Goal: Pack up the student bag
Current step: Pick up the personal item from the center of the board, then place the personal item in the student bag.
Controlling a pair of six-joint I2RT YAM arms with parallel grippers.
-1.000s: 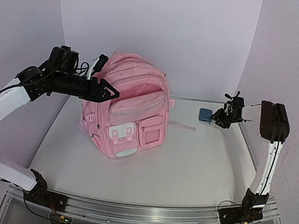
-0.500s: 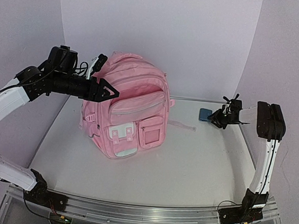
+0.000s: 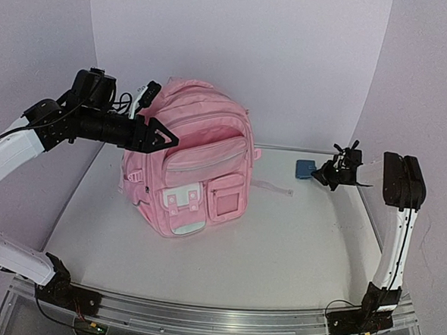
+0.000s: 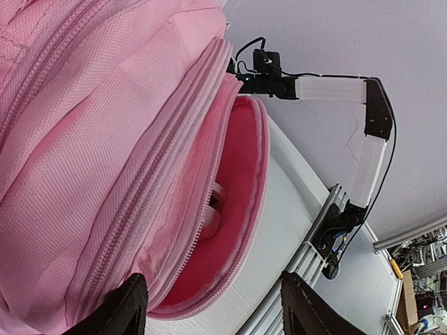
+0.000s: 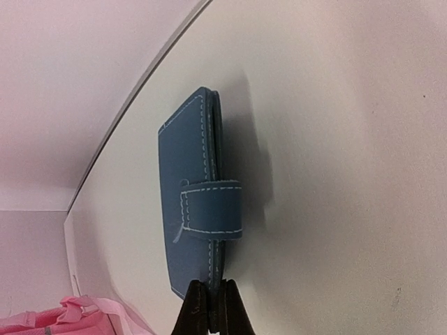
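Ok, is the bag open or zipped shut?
Open: the bag gapes in the left wrist view, zip parted, red-pink lining showing inside.

Bright, even, diffuse light, faint lilac cast. Soft shadow beside blue wallet (image 5: 190,195) on counter (image 5: 349,139); faint one under student bag (image 3: 189,165). Right wrist view slightly soft.

The student bag (image 3: 200,174) stands upright on the table (image 3: 294,255), left of centre, its pockets facing the near edge. The left gripper (image 3: 158,118) hangs at its upper left, by the open top compartment, where a small object (image 4: 215,208) lies inside. Well apart, at the back right near the wall, a wallet (image 3: 306,169) lies flat, with the right gripper (image 3: 322,174) just right of it, fingertips at its edge
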